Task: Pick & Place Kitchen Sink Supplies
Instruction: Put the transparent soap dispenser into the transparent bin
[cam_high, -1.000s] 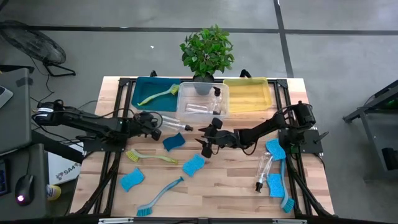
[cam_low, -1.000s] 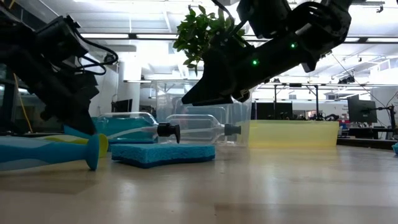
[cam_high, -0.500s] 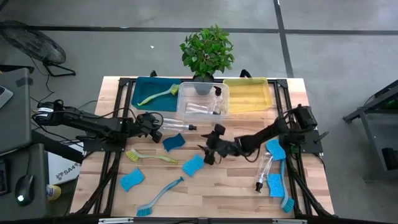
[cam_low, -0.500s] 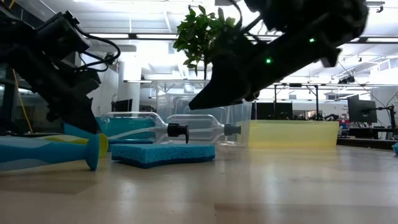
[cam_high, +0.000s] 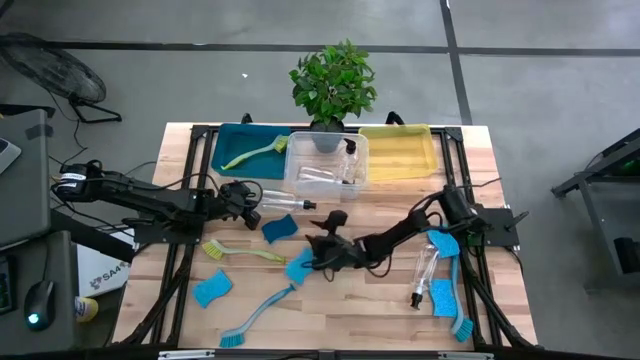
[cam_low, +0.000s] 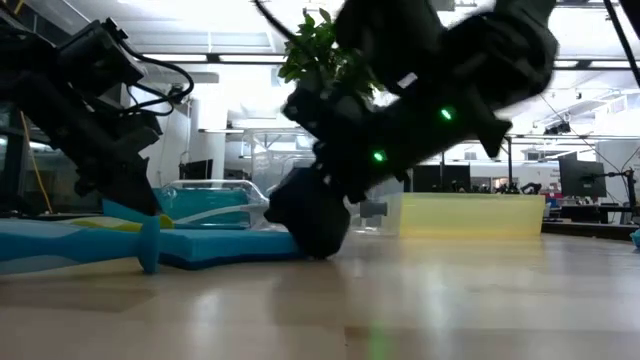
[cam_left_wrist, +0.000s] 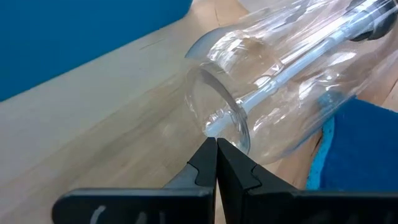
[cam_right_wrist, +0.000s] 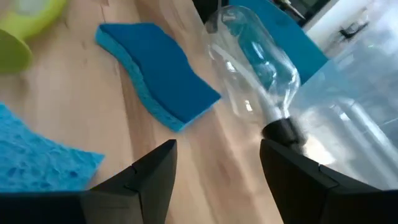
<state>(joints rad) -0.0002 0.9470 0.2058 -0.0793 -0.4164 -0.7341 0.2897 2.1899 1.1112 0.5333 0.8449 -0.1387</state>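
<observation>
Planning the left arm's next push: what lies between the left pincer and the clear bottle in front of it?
Nothing. The left wrist view shows the shut left pincer right at the base of the clear bottle, no gap visible; bare table lies alongside.

Robotics lab — concrete floor (cam_high: 150, 80), monitors (cam_low: 580, 178) behind.

Wooden table (cam_high: 370, 310): sponges (cam_high: 212, 289), brushes (cam_high: 255, 314), bottles (cam_high: 424, 272)

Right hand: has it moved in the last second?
Yes. In the high view the right hand has moved away from the clear bin toward the table's near edge, and now sits open over a blue sponge.
</observation>
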